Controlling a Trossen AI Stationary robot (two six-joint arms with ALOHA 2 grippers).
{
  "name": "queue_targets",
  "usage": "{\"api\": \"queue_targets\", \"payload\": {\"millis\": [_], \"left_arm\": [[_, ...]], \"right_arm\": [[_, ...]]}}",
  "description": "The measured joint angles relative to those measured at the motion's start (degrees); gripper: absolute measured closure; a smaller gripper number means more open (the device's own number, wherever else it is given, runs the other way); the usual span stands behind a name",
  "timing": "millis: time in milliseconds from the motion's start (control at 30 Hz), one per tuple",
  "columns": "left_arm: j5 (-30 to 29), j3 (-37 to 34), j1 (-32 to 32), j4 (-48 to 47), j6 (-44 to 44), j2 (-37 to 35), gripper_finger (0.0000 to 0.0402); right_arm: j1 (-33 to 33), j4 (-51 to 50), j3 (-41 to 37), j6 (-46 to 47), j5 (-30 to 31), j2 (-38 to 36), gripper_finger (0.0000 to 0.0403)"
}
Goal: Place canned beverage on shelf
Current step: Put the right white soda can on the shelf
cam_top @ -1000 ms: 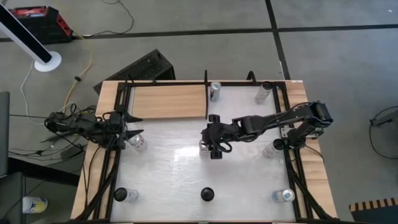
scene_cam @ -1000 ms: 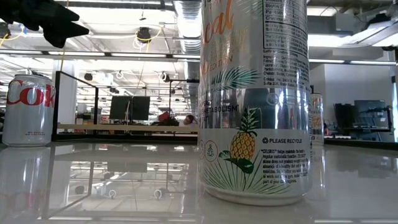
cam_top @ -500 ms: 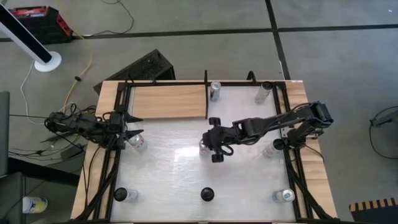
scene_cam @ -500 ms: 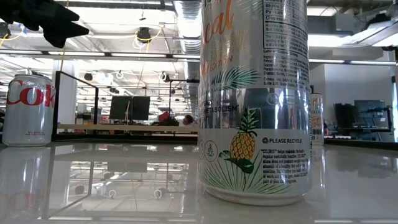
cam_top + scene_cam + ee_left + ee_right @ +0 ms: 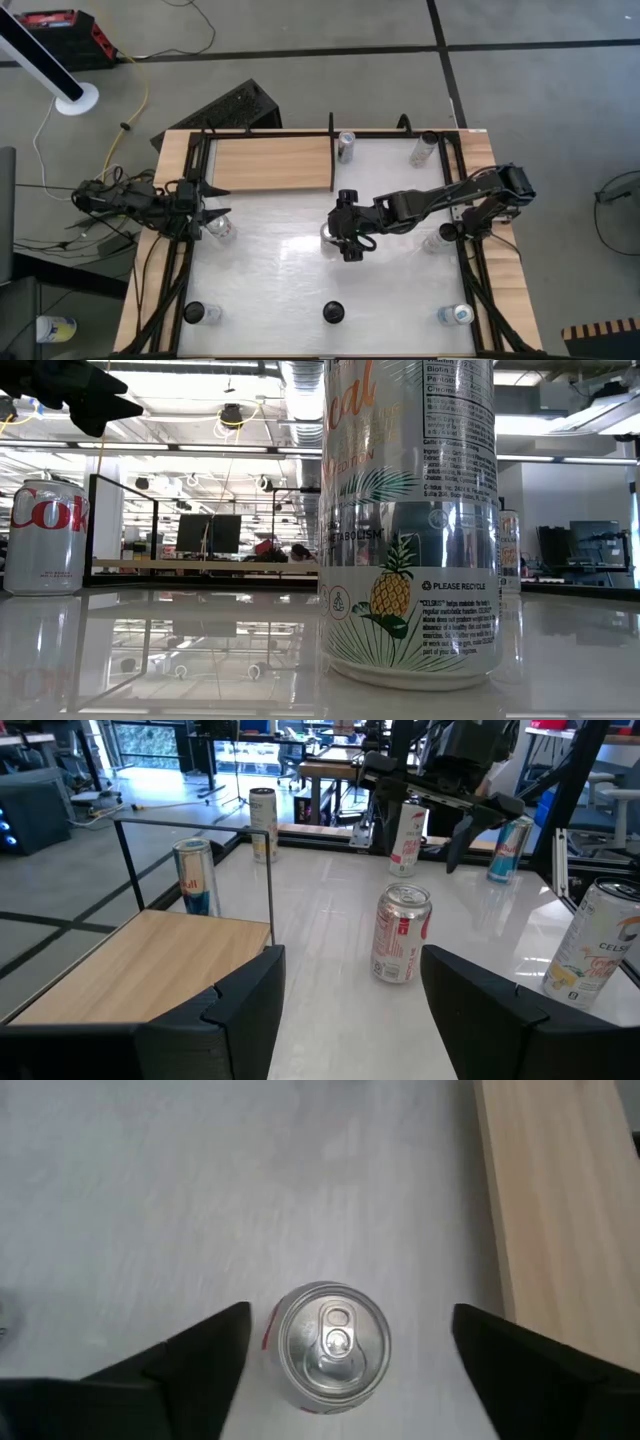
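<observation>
A silver canned beverage (image 5: 330, 1342) with red print (image 5: 408, 530) stands upright on its base at the middle of the white table (image 5: 270, 290). My right gripper (image 5: 350, 1320) hovers above it, slanting down. It is open wide, with a finger on either side of the can's top and apart from it. In the high view it sits over the can (image 5: 328, 236). The shelf (image 5: 272, 163) is the wood panel at the far left; it also shows as the shelf (image 5: 560, 1210). My left gripper (image 5: 350, 970) waits open at the table's left edge, level, with nothing between its fingers.
A Coke can (image 5: 402, 933) stands just in front of my left gripper. Other cans stand at the far edge (image 5: 346, 146), (image 5: 424, 150), at the right (image 5: 436, 240) and at the near corners (image 5: 196, 313), (image 5: 457, 315). A thin black rail (image 5: 270, 870) edges the shelf.
</observation>
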Motion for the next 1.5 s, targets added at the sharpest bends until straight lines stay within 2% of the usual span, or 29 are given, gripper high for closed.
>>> {"api": "queue_targets", "payload": {"millis": [67,267,667,1033,1500], "left_arm": [[0.0,0.0,0.02,0.0,0.0,0.0,0.0182],[0.0,0.01,0.04,0.0,0.0,0.0,0.0182],[0.02,0.0,0.04,0.0,0.0,0.02,0.0182],[0.07,0.0,0.02,0.0,-0.22,0.02,0.0182],[-0.06,0.01,-0.02,-0.01,-0.22,0.02,0.0182]], "right_arm": [[-0.09,0.19,0.0,1.0,-0.56,0.0,0.0008],[-0.99,0.11,0.02,4.16,-4.71,0.71,0.0016],[-1.92,0.12,-0.14,4.38,-4.94,1.15,0.0016],[-3.57,8.58,-7.83,5.82,-6.1,1.21,0.0016],[-3.41,9.09,-7.93,8.46,-6.02,1.18,0.0017]]}}
